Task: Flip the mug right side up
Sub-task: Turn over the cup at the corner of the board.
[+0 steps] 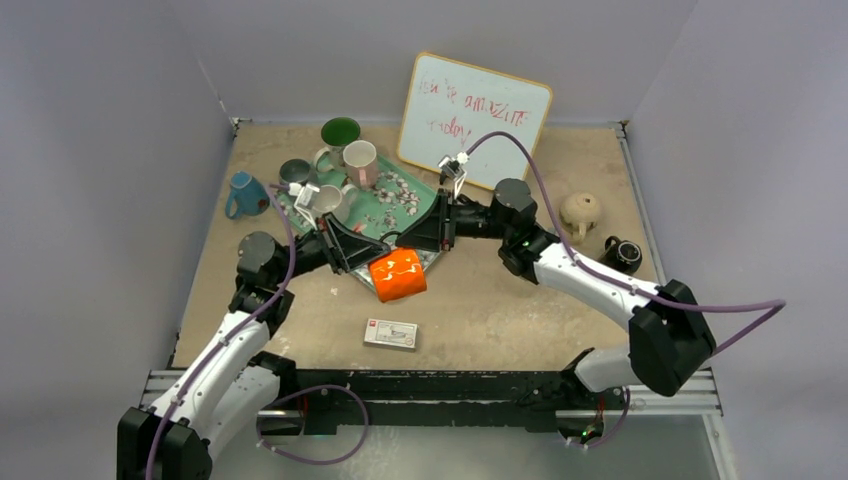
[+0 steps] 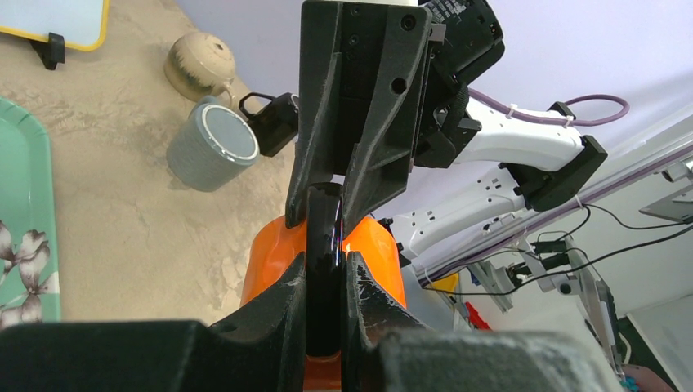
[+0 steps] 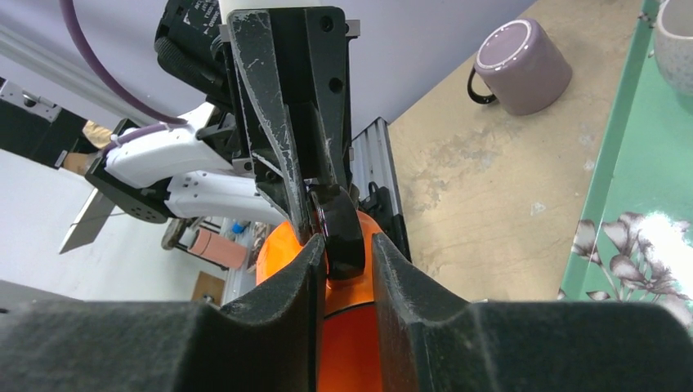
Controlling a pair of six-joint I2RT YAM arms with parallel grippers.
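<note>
By the tray [image 1: 372,210], left gripper [image 1: 374,258] is pinching the handle [image 2: 324,237] of the mug [image 1: 398,275] and right gripper is around it, not yet closed (a handover, seemingly); one should be releasing before any turning.

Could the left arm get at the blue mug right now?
Probably not yet: the left gripper is shut on the orange mug's handle and must let go first. Otherwise the way to the blue mug looks free.

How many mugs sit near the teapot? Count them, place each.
2. A black mug stands just right of the teapot. A gray mug, upside down, shows only in the left wrist view; the right arm hides it from above. More may be hidden.
</note>
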